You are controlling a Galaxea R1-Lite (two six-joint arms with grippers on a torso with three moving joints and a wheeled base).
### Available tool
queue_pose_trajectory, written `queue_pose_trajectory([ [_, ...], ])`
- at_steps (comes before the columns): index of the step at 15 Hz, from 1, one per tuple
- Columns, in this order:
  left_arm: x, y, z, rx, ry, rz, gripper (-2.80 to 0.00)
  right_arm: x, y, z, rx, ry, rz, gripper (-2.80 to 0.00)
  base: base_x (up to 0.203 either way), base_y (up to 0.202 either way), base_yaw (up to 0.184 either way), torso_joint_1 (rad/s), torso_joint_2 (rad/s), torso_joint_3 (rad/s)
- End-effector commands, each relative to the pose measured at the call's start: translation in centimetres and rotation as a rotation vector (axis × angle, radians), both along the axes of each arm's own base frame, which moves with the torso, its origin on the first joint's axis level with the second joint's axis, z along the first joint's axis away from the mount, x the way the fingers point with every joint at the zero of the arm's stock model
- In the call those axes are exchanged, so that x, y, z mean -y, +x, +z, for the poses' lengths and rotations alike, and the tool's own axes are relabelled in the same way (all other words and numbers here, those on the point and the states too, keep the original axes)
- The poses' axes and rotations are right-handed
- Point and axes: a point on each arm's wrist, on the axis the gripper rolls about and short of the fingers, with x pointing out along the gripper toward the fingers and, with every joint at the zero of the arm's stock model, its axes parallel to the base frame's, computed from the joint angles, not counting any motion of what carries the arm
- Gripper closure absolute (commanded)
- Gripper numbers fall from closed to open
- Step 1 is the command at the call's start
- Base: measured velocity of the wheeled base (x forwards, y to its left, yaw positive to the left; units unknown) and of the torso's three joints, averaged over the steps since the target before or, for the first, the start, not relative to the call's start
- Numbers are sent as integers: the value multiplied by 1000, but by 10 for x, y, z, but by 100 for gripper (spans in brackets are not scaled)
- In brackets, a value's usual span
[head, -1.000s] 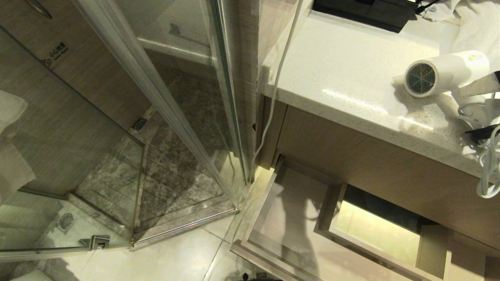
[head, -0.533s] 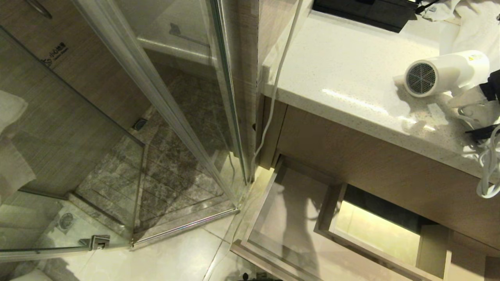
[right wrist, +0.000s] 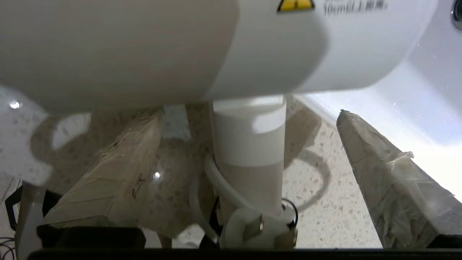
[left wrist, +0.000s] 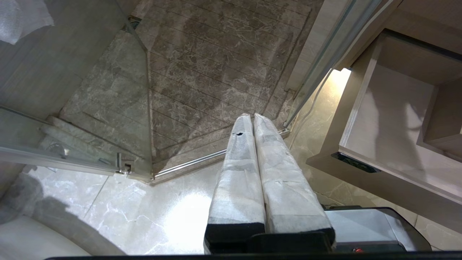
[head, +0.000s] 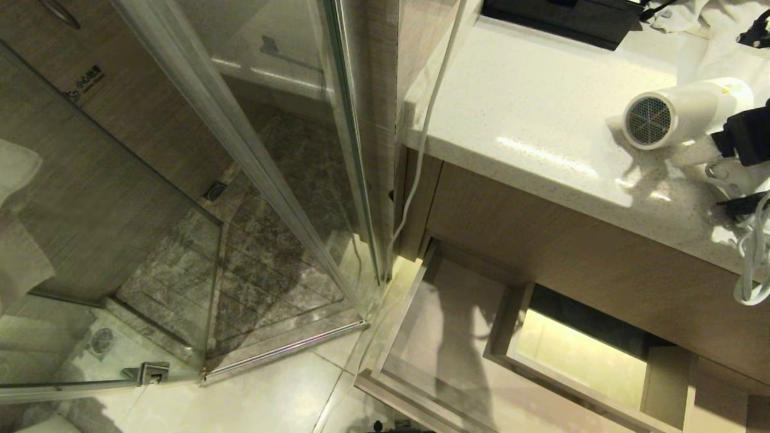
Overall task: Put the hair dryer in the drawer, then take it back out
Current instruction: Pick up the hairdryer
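Observation:
The white hair dryer (head: 686,111) lies on the speckled counter (head: 529,120) at the right, its mesh grille facing left. Its bundled white cord (head: 752,252) hangs over the counter's front edge. My right gripper (right wrist: 249,112) is open, one taped finger on each side of the dryer's handle (right wrist: 249,151) and neither touching it. In the head view its black body (head: 746,135) shows just right of the barrel. The drawer (head: 397,325) stands pulled out below the counter, with nothing inside it. My left gripper (left wrist: 251,116) is shut, parked above the floor.
A glass shower door (head: 252,156) stands left of the counter. A long thin white cable (head: 424,132) hangs down the counter's left end. A black box (head: 559,18) and a white towel (head: 716,36) sit at the counter's back.
My right gripper has pushed further in from the right edge, so its fingers now flank the dryer's handle. The hair dryer and the drawer have not moved.

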Motion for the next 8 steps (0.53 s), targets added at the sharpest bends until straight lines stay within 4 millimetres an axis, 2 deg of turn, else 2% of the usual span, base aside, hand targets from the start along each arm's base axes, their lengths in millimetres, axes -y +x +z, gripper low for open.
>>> queue_pose_trajectory([
  [1,0,0,0,1,0,0,0,0,12,-5,-5,-2,2,-280,0,0,0,0,0,0],
  [4,0,0,0,1,0,0,0,1,20,-8,0,8,0,-280,0,0,0,0,0,0],
  [5,0,0,0,-1,0,0,0,1,20,-8,-2,9,1,0,0,0,0,0,0,0],
  [8,0,0,0,1,0,0,0,1,22,-12,-22,-17,10,0,0,0,0,0,0,0],
])
